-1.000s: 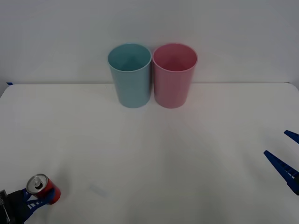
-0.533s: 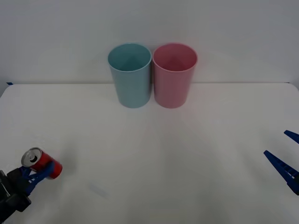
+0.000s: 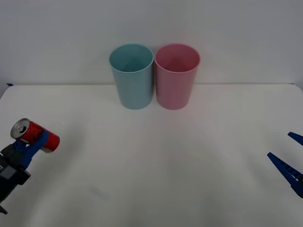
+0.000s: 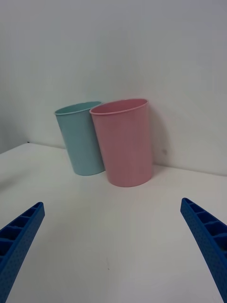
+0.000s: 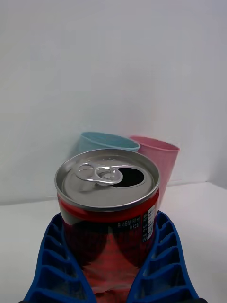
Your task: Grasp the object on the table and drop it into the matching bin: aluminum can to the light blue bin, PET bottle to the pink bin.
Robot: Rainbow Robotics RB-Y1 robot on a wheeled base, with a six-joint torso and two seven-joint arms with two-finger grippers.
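The aluminum can (image 5: 108, 208) has its lower body covered by the left gripper's (image 3: 29, 144) blue fingers (image 5: 52, 265), and it hides the lower walls of both bins beyond it. The right gripper (image 3: 292, 161) is cut off by the front view's edge.

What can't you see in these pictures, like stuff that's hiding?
- Bottom of the red can: left wrist view, covered by the left pincer shut around it.
- Print on the can label: left wrist view, too small to read.
- Bottoms inside the light blue bin and pink bin: front view, hidden by their own walls.
- Right pincer, open: front view, cut off by the edge.
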